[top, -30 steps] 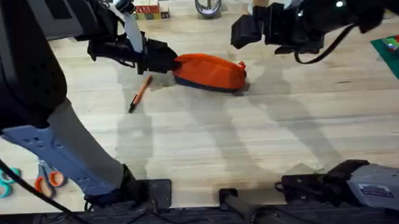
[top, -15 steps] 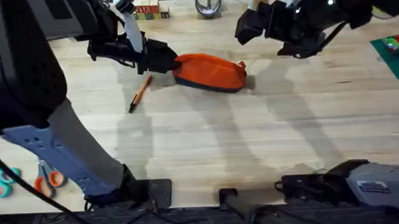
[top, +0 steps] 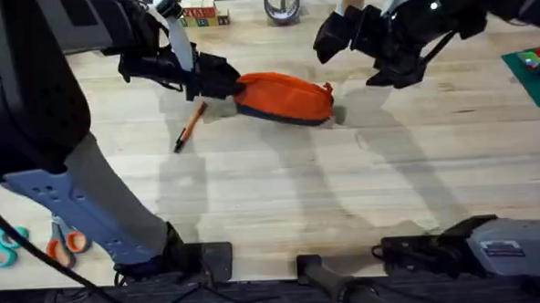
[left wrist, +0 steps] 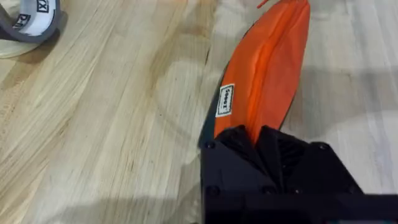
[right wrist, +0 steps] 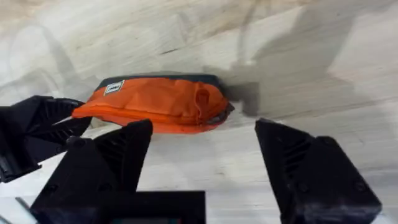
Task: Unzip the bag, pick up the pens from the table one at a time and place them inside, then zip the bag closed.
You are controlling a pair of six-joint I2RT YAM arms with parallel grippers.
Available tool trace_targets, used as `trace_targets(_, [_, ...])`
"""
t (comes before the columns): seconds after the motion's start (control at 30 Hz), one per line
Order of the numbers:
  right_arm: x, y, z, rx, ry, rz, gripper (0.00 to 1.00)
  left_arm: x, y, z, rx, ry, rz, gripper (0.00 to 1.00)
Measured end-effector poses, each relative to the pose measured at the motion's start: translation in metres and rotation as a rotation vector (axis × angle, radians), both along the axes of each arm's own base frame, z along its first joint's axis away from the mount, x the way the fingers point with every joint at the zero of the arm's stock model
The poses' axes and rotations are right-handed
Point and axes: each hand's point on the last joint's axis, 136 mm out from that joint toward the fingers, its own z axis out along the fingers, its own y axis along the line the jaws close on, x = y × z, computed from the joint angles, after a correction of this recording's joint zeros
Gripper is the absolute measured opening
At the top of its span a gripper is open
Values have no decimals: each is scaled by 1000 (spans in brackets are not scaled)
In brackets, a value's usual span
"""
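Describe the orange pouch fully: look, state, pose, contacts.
The bag is an elongated soft orange fabric pouch with a dark underside, lying on its side on the table. A small white label sits near one end, seen from the left wrist. The zipper seam runs along its length; whether it is open cannot be told. The left gripper is shut on one end of it. The right gripper hovers open above the far, bunched end, not touching. The pen lies apart beside it.

One orange bag (top: 284,97) and one orange pen (top: 189,126) lie on the wood surface (top: 281,188). Two pairs of scissors (one teal (top: 0,245), one orange-handled (top: 66,243)) sit at its near left edge. One tape roll (left wrist: 30,22) lies nearby. Two robot claws: left (top: 219,81), right (top: 347,40).
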Motion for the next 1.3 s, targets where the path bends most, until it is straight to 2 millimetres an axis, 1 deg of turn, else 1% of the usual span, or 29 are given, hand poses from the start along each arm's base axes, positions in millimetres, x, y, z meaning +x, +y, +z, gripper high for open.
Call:
trace_targets(0.33, [3,-5,-2,109,52,-30,996,0,0,0,0,0,0,41])
trace_targets(0.43, [4,-4,-9,139,85,-31,996,0,0,0,0,0,0,42])
trace_targets(0.6, [4,2,-25,160,146,-11,995,0,0,0,0,0,0,41])
trace_targets(0.77, [5,5,-34,166,173,0,995,0,0,0,0,0,0,41])
trace_targets(0.9, [10,7,-41,169,176,1,994,0,0,0,0,0,0,41])
trace_targets(1.03, [12,8,-49,165,191,0,923,0,0,0,0,0,0,41])
trace_targets(1.2, [12,8,-66,152,238,-5,910,0,0,0,0,0,0,41])
trace_targets(1.3, [13,9,-71,150,249,-6,856,0,0,0,0,0,0,41])
